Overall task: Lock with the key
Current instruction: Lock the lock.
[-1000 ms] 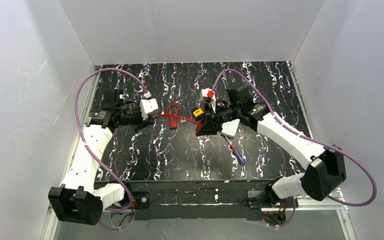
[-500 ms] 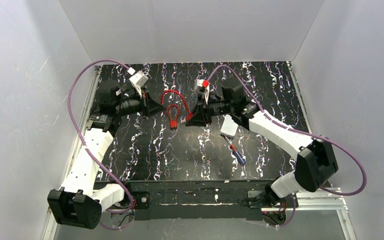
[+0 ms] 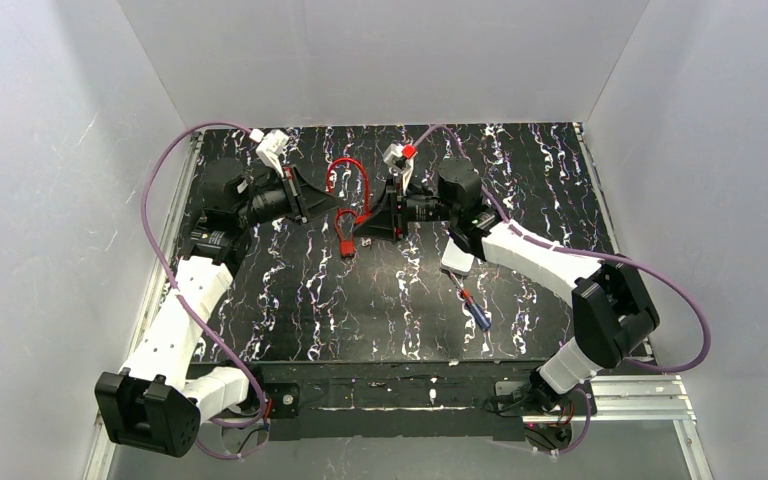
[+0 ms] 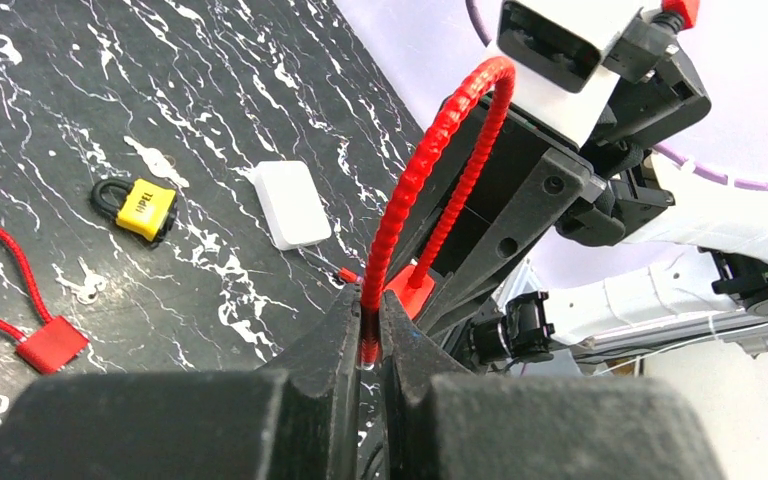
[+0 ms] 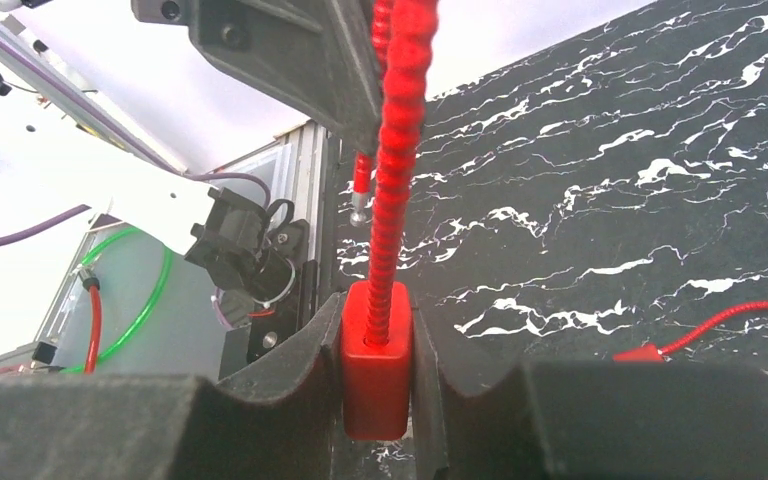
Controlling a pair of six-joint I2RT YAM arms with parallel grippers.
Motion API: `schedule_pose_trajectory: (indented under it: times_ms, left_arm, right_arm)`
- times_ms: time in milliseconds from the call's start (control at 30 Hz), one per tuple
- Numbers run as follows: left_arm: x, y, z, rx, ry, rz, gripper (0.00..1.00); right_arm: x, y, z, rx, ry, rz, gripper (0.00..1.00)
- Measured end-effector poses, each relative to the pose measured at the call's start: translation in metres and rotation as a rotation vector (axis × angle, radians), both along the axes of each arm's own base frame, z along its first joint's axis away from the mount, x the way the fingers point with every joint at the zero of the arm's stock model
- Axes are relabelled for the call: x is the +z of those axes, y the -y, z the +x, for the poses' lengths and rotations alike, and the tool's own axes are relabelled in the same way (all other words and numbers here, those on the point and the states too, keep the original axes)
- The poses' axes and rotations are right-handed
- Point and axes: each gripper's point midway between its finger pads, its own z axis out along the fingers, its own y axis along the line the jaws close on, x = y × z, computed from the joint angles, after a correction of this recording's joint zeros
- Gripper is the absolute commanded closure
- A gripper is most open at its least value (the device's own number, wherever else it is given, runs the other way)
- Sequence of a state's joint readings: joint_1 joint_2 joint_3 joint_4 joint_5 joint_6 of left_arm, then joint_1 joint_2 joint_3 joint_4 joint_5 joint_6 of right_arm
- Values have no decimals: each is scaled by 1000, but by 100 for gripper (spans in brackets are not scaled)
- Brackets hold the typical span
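A red cable lock hangs between my two grippers above the middle-back of the table. My right gripper [image 3: 370, 222] is shut on its red block body [image 5: 376, 365]; the ribbed red cable [image 5: 400, 150] rises from the body. The cable arcs over [image 3: 350, 168] to my left gripper [image 3: 334, 208], which is shut on its free end [image 4: 370, 330]. The metal tip shows between the left fingers [image 4: 335, 330]. The body also shows in the left wrist view [image 4: 412, 288], just past the cable end. A small pale key-like piece [image 4: 85, 290] lies on the table.
A second red tag with a thin cord [image 3: 344, 245] lies on the black marbled table [image 3: 290, 310] under the grippers. A yellow padlock [image 4: 146, 207], a white box [image 3: 457, 257] and a blue-handled screwdriver [image 3: 472, 308] lie to the right. White walls enclose the table.
Both grippers have moved toward the back and closer together, tips now facing each other. The red cable has risen into a tall arc between them.
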State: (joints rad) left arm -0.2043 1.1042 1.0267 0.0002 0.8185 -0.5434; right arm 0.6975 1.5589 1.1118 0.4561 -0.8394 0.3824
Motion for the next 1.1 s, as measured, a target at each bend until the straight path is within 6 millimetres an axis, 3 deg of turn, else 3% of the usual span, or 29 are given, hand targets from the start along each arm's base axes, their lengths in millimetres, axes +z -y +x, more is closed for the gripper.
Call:
schedule_pose_trajectory:
  times_ms: [767,1100]
  left_arm:
    - [-8,11,-5,-6,-71,-33,100]
    - [-25,13,-9,-17,-94,-26,100]
  right_arm:
    - [-13,-18,-17,53,-12,-5,99]
    - [-17,-17,-18,56,-31,-21,99]
